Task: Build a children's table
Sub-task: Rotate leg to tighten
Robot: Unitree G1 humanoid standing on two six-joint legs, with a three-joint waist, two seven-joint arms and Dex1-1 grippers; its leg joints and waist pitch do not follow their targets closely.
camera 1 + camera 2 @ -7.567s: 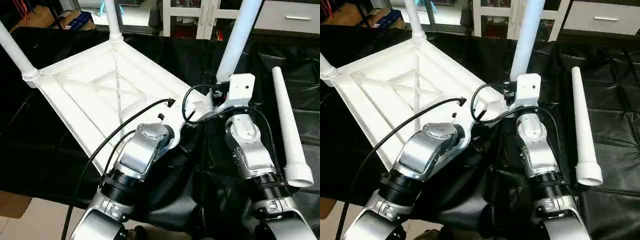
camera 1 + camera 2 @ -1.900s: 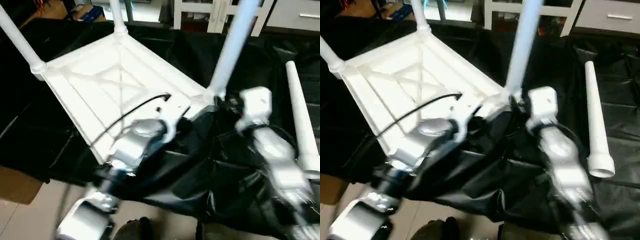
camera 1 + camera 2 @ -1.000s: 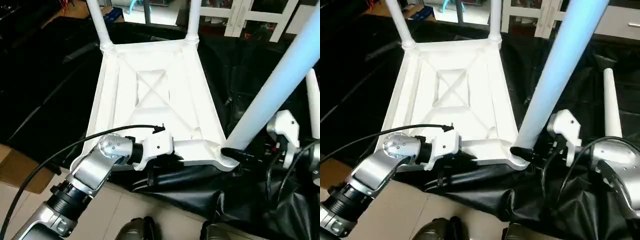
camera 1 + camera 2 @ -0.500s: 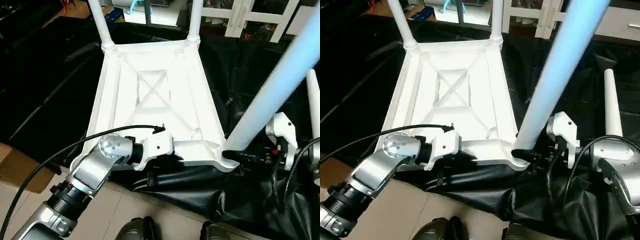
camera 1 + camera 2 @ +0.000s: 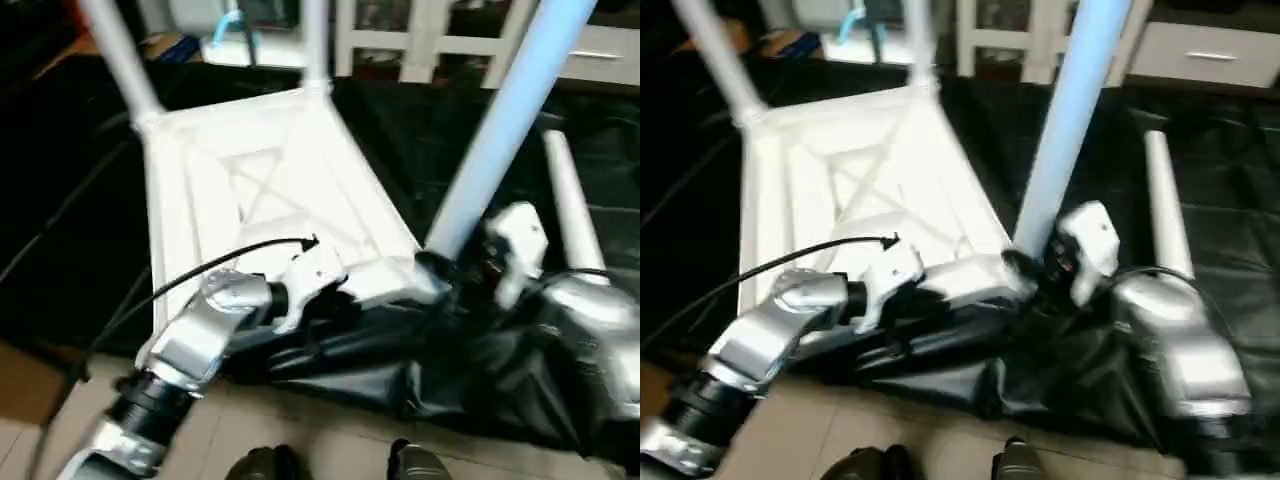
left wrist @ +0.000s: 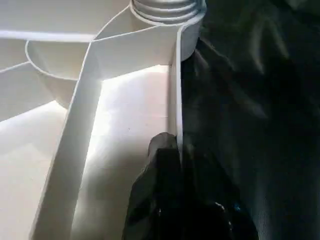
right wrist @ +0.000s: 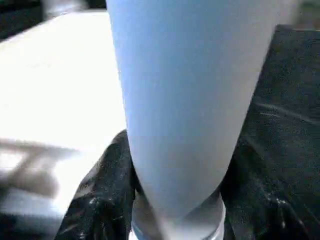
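The children's table top [image 5: 250,180] lies upside down on black cloth, its X-ribbed underside facing up. Three legs stand in its corner sockets: far left [image 5: 120,60], far middle [image 5: 315,40] and near right [image 5: 500,130]. A loose leg [image 5: 565,210] lies on the cloth to the right. My left gripper [image 6: 172,142] is shut on the top's near rim [image 6: 175,100], beside the near-right socket. My right gripper [image 7: 175,200] is closed around the base of the near-right leg [image 7: 180,100], with a black finger [image 7: 100,200] on each side of it.
The black cloth [image 5: 500,390] hangs over the near edge of the work surface, with bare floor [image 5: 320,440] below. White cabinets [image 5: 430,40] stand at the back. Boxes and clutter [image 5: 170,45] sit at the far left.
The whole picture has shifted and blurred, so the camera moved. My right gripper's fingers have closed in around the base of the near-right leg. My left gripper keeps its hold on the rim.
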